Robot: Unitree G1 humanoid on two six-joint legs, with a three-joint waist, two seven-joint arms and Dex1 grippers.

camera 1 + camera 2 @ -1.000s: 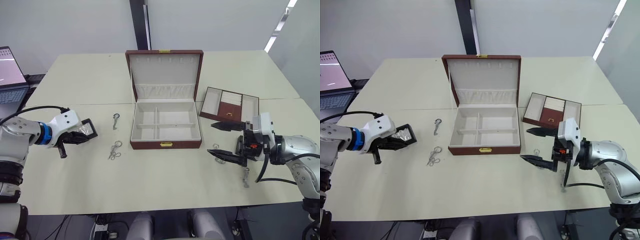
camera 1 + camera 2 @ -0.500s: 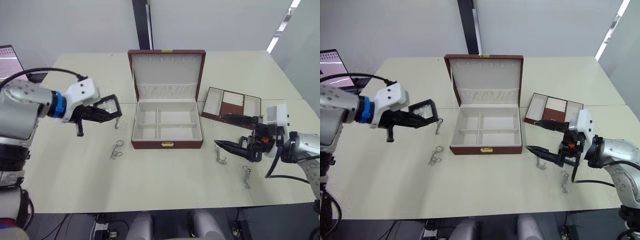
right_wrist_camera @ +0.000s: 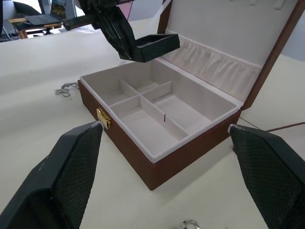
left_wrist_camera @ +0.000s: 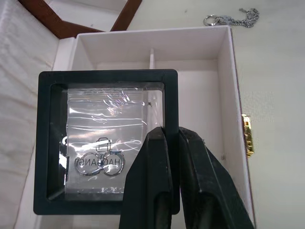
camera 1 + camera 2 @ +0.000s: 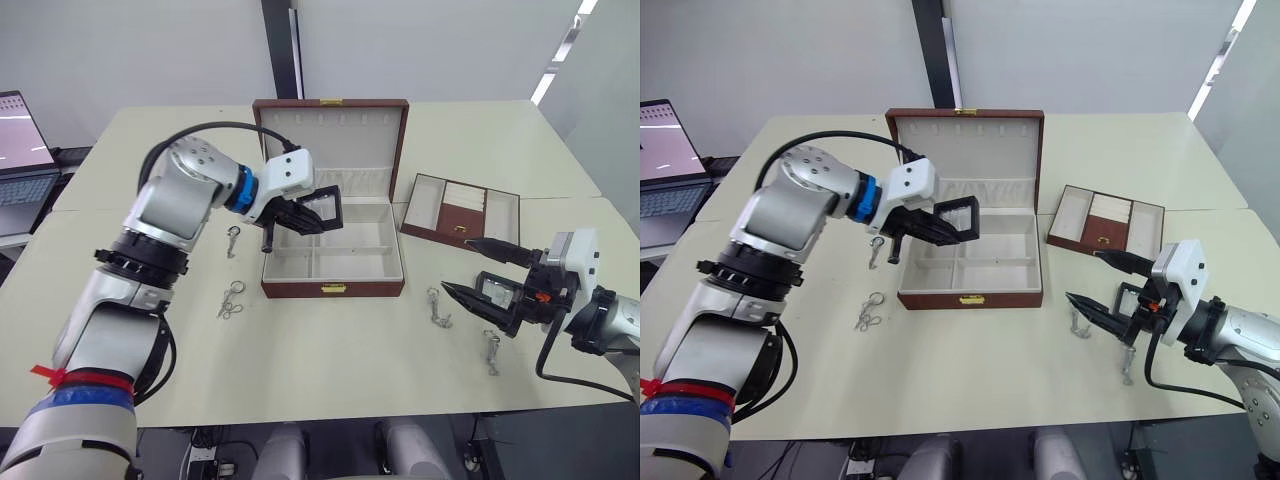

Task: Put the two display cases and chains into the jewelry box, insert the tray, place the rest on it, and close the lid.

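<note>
My left gripper (image 5: 303,214) is shut on the frame of one display case (image 5: 323,207), a black square with a clear window, holding it over the back-left compartment of the open jewelry box (image 5: 333,289). The left wrist view shows my fingers (image 4: 157,157) pinching the edge of the case (image 4: 105,143). The lid (image 5: 332,140) stands upright. A second display case (image 5: 497,291) lies on the table by my right gripper (image 5: 458,266), which is open and holds nothing. The tray (image 5: 460,210) lies right of the box. Chains lie left of the box (image 5: 233,241) (image 5: 230,300) and right of it (image 5: 438,307) (image 5: 491,352).
A laptop (image 5: 20,130) stands at the table's far-left edge. The tray sits close behind my right gripper. The table's front edge runs just below the right-hand chains.
My left arm has swung right with the display case, from the left part of the table to above the box. The right gripper has drawn back to the right, still open.
</note>
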